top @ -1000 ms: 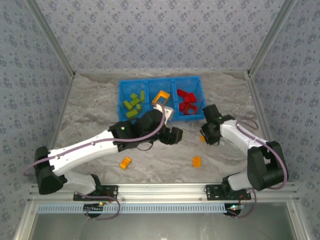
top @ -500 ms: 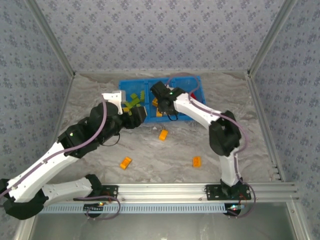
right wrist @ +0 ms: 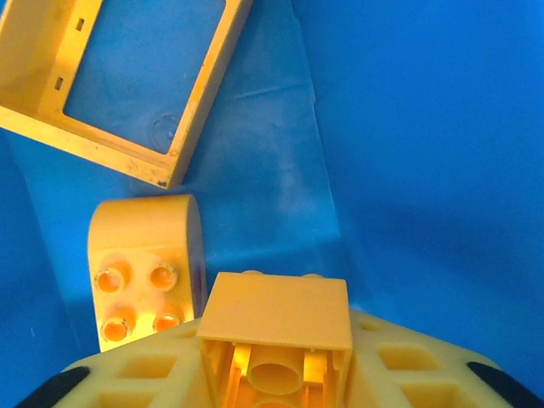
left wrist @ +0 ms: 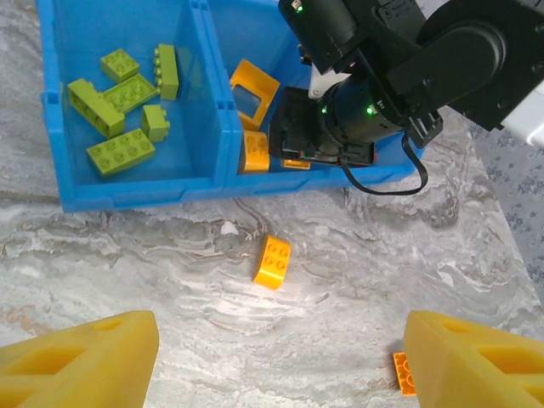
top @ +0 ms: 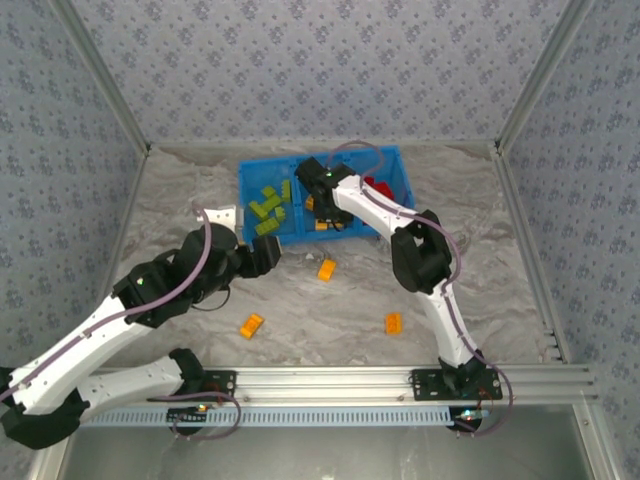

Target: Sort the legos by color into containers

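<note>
The right jaws grip an orange brick [right wrist: 276, 327] above the middle compartment of the blue bin [right wrist: 425, 127]. An orange frame [right wrist: 119, 85] and a rounded orange brick [right wrist: 144, 272] lie on its floor just beyond them. The left jaws stand wide apart; ahead, between them, a loose orange brick [left wrist: 272, 261] lies on the surface [left wrist: 127, 272], short of the bin.

Place: a robotics lab, with an enclosed test cell.
Enclosure: grey-blue patterned wall panels [top: 320, 70] close in three sides, held by bare aluminium struts [top: 100, 75].
Mounting: two white-and-black robot arms [top: 110, 330] bolted to a slotted aluminium rail [top: 320, 380] at the near edge.
Work surface: a marble-look grey table [top: 160, 190] carrying staged props.
Props: small glossy plastic toy bricks [left wrist: 272, 262] and a bright blue plastic bin [left wrist: 136, 194].
</note>
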### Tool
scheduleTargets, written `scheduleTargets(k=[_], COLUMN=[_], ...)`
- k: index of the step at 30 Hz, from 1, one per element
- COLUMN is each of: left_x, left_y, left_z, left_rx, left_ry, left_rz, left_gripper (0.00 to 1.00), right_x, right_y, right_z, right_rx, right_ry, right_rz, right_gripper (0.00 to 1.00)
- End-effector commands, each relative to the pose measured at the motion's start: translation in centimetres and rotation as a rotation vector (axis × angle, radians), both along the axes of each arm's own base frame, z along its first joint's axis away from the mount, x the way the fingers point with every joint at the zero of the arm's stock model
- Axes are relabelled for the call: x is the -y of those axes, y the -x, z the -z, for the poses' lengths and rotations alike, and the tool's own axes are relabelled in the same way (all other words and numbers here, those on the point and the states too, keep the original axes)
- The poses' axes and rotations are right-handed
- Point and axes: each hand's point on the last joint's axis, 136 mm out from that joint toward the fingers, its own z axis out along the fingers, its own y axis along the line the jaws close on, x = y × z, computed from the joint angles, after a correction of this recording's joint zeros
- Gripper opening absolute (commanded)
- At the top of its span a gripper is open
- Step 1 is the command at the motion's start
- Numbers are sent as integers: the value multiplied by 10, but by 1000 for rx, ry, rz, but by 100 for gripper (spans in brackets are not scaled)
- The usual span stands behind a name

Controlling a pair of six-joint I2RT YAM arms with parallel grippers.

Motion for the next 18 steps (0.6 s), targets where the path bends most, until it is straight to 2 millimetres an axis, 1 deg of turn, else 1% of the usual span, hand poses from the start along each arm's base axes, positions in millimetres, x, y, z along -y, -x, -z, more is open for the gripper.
scheduleTargets(k=[1, 4, 6, 7, 10, 11, 13, 15, 16, 18], left_x=[-7, -5, -3, -3, -2, -3, -2, -2, -2, 0], left_y=[0, -1, -1, -1, -1, -1, -1, -1, -1, -1], left_z=[-1, 1, 4, 4, 5, 6, 7, 9, 9, 14], left_rx=[1, -4, -15, -17, -17, -18, -21, -28, -31, -46], left_ry=[3, -4, -9, -6, 1, 0, -2, -3, 0, 0], left_rz=[-29, -25, -20, -21, -22, -24, -25, -28, -30, -31], left_gripper=[76, 76, 76, 76, 76, 76, 76, 76, 76, 76], right_x=[3, 1, 0, -2, -4, -5, -2, 3, 4, -3], right_y=[3, 6, 6, 7, 6, 7, 11, 20, 28, 45], right_z=[7, 7, 0, -7, -39, -58, -87, -115, -129, -155], right_rx=[-24, -34, -27, -15, 55, 94, 157, 212, 248, 334], right_ry=[55, 54, 34, 23, -8, -25, -55, -100, -125, -225], right_rz=[4, 1, 8, 9, 9, 4, -1, -17, -44, -159], right_gripper=[45, 54, 56, 56, 57, 57, 57, 57, 57, 58])
